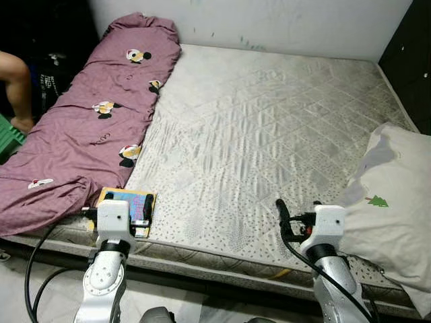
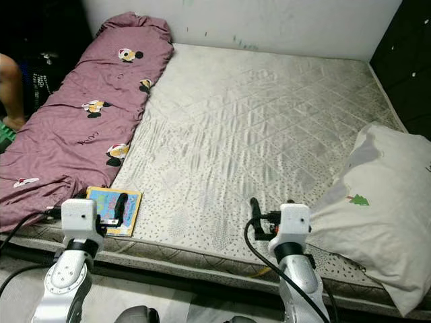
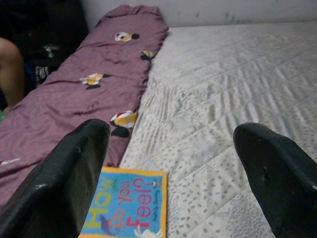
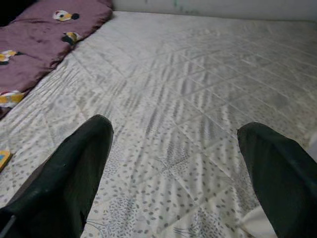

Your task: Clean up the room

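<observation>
1. We hold the left gripper with its fingers spread apart, well above the picture book; the right gripper, also spread, hovers over bare mattress.
2. The book lies flat at the mattress's near edge, beside the purple quilt.
3. We judge it thin, light and stiff; pinch an overhanging edge.
4. The pillow is soft and bulky.

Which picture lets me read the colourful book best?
The left wrist view: the book is close there, and its cover reads "How do you feel?". Both eye views show it small on the mattress corner, partly behind the left gripper. The right wrist view catches an edge.
</observation>
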Controlling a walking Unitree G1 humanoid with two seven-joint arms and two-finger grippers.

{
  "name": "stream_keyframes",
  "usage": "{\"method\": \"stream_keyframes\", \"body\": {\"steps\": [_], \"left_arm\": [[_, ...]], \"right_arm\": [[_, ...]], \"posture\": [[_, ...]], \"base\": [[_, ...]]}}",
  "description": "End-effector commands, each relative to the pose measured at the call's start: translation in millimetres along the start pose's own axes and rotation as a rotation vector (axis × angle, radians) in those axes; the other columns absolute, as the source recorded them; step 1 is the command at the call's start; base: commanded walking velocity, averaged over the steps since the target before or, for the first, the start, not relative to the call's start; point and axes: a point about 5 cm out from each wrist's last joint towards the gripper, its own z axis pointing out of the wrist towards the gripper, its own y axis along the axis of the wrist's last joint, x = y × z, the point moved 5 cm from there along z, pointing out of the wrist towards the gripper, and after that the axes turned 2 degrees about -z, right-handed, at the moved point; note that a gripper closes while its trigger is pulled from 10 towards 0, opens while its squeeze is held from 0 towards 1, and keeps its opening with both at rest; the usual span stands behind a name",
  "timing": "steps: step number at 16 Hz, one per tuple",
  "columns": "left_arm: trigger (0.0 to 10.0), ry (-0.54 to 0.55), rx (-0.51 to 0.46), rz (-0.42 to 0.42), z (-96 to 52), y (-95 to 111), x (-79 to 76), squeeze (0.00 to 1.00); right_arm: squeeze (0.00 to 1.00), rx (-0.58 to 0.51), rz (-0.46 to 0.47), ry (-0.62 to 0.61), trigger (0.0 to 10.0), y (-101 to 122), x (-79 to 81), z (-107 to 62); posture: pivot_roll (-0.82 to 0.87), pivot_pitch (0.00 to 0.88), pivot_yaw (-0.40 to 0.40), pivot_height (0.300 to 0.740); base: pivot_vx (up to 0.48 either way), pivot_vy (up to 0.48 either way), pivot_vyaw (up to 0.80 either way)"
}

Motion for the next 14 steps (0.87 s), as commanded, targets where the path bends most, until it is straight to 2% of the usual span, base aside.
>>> {"method": "stream_keyframes", "body": {"steps": [1, 4, 11, 14], "left_arm": [[10.0, 0.004, 0.008, 0.003, 0.5, -1.1, 2.8, 0.0], [10.0, -0.002, 0.01, -0.001, 1.2, -2.3, 0.9, 0.0], [10.0, -0.013, -0.002, 0.002, 4.7, 0.7, 1.5, 0.0], [10.0, -0.022, -0.002, -0.001, 5.4, 0.9, -1.6, 0.0]], "right_arm": [[0.0, -0.025, -0.023, 0.002, 10.0, 8.4, -3.7, 3.3], [0.0, -0.034, -0.024, -0.01, 10.0, 12.7, -7.9, 8.0], [0.0, -0.034, -0.039, 0.004, 10.0, 12.1, -6.4, 7.5], [0.0, -0.032, -0.047, -0.01, 10.0, 12.0, -12.6, 7.4]], "posture": [[0.01, 0.052, -0.003, 0.74], [0.01, 0.048, -0.006, 0.74], [0.01, 0.047, -0.004, 0.74], [0.0, 0.05, 0.0, 0.74]], "base": [[0.0, -0.24, 0.0], [0.0, -0.309, 0.0], [0.0, -0.331, 0.0], [0.0, -0.333, 0.0]]}}
